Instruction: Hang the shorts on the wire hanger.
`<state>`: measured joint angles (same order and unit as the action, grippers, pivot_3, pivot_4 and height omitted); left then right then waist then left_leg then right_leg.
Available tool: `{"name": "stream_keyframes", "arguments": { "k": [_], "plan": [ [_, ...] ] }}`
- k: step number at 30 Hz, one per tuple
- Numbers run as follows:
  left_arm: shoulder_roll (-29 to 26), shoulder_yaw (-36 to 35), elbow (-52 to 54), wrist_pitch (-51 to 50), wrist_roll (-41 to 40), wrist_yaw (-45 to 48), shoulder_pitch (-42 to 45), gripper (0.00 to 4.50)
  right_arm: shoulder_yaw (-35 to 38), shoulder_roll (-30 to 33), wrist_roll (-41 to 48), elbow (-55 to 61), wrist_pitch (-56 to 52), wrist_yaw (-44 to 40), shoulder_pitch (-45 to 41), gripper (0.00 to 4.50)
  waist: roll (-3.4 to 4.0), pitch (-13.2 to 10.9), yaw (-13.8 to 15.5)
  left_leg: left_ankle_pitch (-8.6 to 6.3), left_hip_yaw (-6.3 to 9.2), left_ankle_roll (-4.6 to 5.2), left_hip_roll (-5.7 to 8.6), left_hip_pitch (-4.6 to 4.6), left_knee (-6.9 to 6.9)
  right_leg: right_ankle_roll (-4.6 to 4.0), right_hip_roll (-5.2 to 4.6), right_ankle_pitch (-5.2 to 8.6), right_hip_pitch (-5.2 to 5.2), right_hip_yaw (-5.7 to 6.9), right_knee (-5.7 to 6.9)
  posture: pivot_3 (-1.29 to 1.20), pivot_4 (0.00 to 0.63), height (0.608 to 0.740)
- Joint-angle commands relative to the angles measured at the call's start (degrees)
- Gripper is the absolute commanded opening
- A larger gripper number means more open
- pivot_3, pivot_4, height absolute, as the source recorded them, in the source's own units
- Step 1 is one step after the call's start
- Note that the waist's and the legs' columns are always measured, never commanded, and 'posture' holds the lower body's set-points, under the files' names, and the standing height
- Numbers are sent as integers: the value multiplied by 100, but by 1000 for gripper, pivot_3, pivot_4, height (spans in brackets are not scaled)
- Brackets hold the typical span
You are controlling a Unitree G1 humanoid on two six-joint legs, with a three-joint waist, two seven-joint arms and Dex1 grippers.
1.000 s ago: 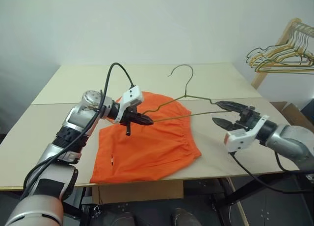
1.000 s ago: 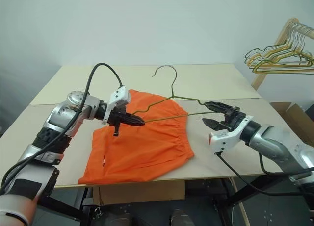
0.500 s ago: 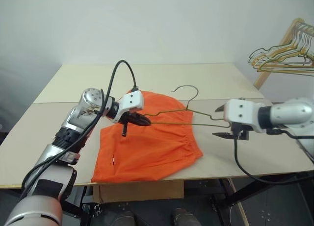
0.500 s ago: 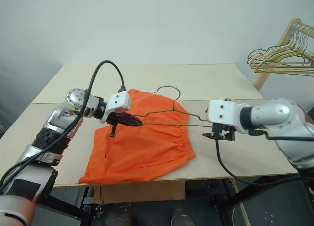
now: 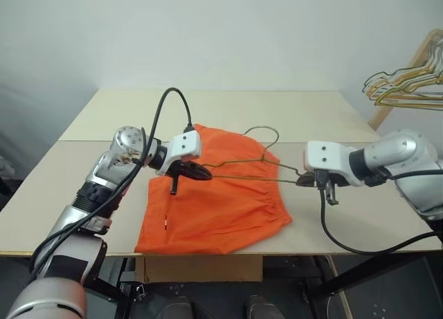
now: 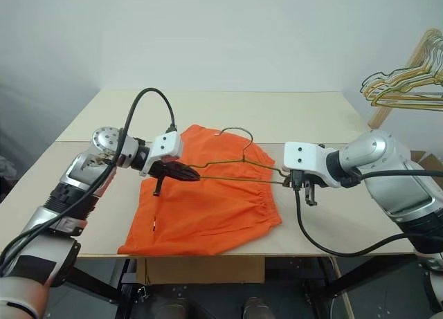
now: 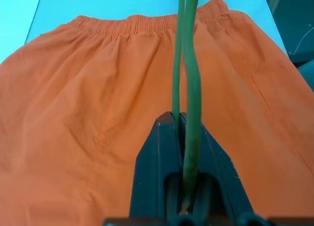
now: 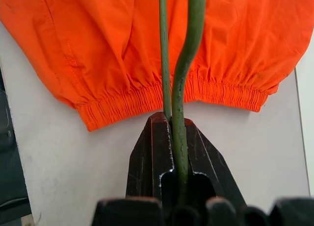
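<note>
The shorts lie flat at the centre of the frame on the table, waistband toward the right. Above them the hanger is held off the cloth, stretched nearly level between the two grippers, its hook curling up toward the far side of the table.

The left gripper, left of centre, has its fingers pinched together on the hanger's left corner; the wrist view has the wire running out between them over the orange cloth. The right gripper, right of centre, has its fingers clamped tight on the hanger's right corner, just past the waistband over bare table.

A black cable loops up from the left wrist, and another droops from the right wrist over the near table edge. A bunch of hangers on a wooden rack stands at the upper right, well apart from the table.
</note>
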<state>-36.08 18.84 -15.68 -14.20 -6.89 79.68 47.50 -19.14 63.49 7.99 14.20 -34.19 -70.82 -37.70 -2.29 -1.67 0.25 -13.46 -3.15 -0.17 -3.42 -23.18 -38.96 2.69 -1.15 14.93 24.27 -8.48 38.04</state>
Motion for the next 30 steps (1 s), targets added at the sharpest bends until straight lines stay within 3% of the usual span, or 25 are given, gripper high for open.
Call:
{"name": "stream_keyframes", "arguments": {
  "k": [1, 6, 14, 18, 21, 26, 30],
  "plan": [
    [96, -404, -169, 654, -335, 206, 15, 271, 456, 107, 112, 180, -25, -30, 199, 4, 0, 0, 20, 0, 0, 0, 0, 1, 0, -1, 0, 0, 0, 0, 0, 74, 0, 740],
    [135, -609, -824, 1023, -437, 435, 194, 1695, 1332, 373, 605, 613, -165, -59, 1253, 0, -1, 0, 75, 0, 2, 0, 0, -4, 0, 0, -1, 0, 0, 6, -1, 69, 0, 740],
    [93, -1075, -1700, 1057, -506, 293, 652, 4311, 3358, 171, 1285, 952, -1759, 582, 3640, 0, -4, 0, 87, 0, 13, 0, 6, -6, -15, 6, -5, -3, -11, 13, 0, 74, 0, 740],
    [133, -1325, -1194, 1065, -706, 154, 368, 4413, 4208, -199, 1838, 925, -3194, 894, 4222, 0, -5, 0, 63, 0, 16, 0, 5, -5, -14, 7, -4, -4, -12, 14, 0, 80, 0, 740],
    [156, -1443, -688, 920, -1026, 354, 108, 4413, 4588, -479, 2247, 562, -4455, 1156, 4014, 0, -4, 0, 38, 0, 17, 0, 5, -3, -14, 6, -4, -4, -14, 13, 2, 82, 0, 740],
    [121, -1420, 46, 550, -1290, 392, -182, 4413, 4416, -652, 2568, -351, -5637, 1447, 3369, 0, -4, 0, 36, 0, 18, 0, 5, 1, -14, 6, -4, -5, -17, 14, 2, 81, 0, 740],
    [77, -1406, 314, 399, -1318, 381, -302, 4413, 4054, -663, 2821, -861, -5831, 1497, 3115, 0, -3, 0, 44, 0, 19, 0, 5, 0, -12, 6, -4, -4, -18, 13, 0, 98, 0, 740]
  ]
}}
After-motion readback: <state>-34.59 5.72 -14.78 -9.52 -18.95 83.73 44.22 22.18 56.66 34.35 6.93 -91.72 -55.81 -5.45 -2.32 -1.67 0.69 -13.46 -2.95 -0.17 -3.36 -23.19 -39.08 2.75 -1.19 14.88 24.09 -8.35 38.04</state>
